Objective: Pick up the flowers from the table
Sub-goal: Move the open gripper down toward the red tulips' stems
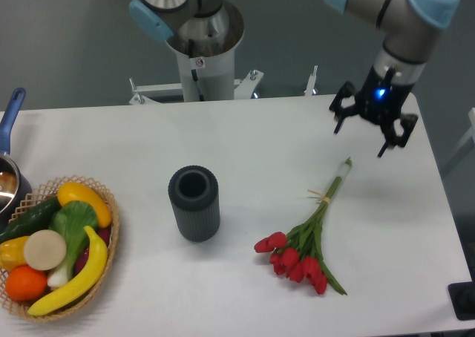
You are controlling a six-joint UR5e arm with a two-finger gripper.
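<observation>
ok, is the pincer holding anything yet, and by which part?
Nothing held. The black two-finger pincer hangs open and empty above the white tabletop, near the pale stem ends of the red tulip bunch, which lies untouched.

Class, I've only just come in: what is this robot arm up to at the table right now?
The arm's gripper hangs open above the far right part of the table, just beyond the pale stem ends of the flowers. The flowers lie flat and untouched, so nothing is picked up yet. A dark ribbed cylinder stands nearby, and a basket of fruit and vegetables sits at the left edge.
</observation>
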